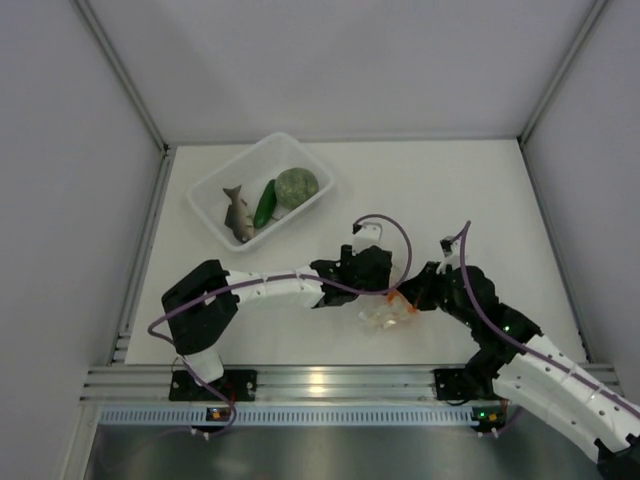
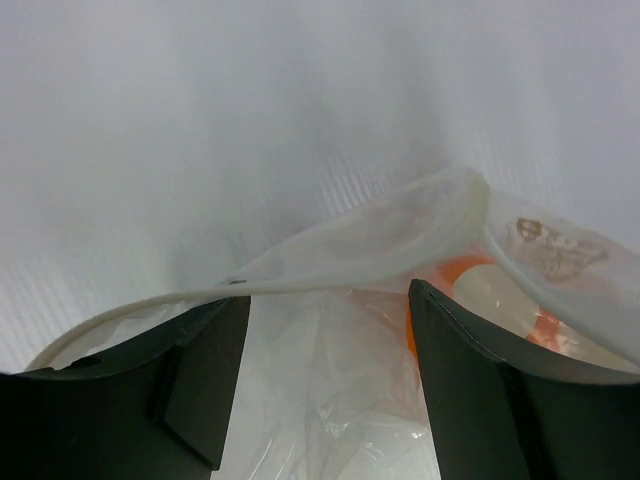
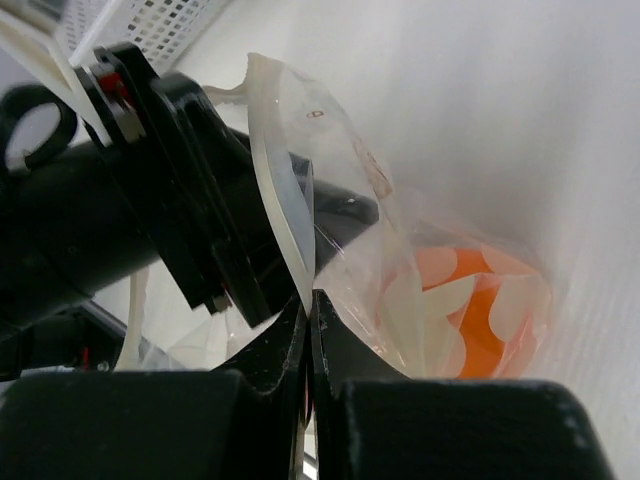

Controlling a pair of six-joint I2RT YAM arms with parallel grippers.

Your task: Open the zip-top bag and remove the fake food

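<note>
The clear zip-top bag lies crumpled between my two grippers, with an orange piece of fake food inside it, also visible past my left gripper's right finger. My right gripper is shut on the bag's white zip strip. My left gripper is open at the bag's mouth, thin plastic between its fingers and the zip strip curving across just above the tips. From above, the left gripper and right gripper meet over the bag.
A translucent white basket stands at the back left, holding a grey-brown fish, a green cucumber and a pale-green ball. Grey walls enclose the white table. A metal rail runs along the near edge.
</note>
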